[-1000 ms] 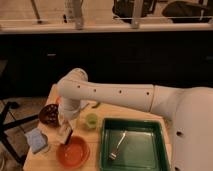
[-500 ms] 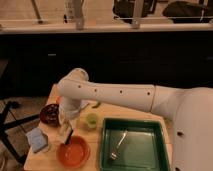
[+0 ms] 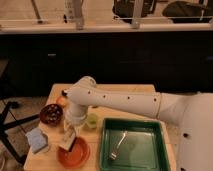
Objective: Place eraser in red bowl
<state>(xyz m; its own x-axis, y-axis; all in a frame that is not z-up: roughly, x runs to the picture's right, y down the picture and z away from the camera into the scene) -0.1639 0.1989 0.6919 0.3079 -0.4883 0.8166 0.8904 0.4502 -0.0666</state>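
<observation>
Gripping the eraser [image 3: 67, 141], the tool [image 3: 71, 131] hangs over the red bowl [image 3: 81, 156].

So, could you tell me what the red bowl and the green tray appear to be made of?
The red bowl looks like plastic: uniform orange-red, smooth, probably matte. The green tray likewise seems moulded plastic, with a glossy floor. The gripper holds the eraser just above the bowl.

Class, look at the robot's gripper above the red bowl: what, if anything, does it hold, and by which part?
The gripper is shut on the eraser, gripping its upper end, over the red bowl.
</observation>
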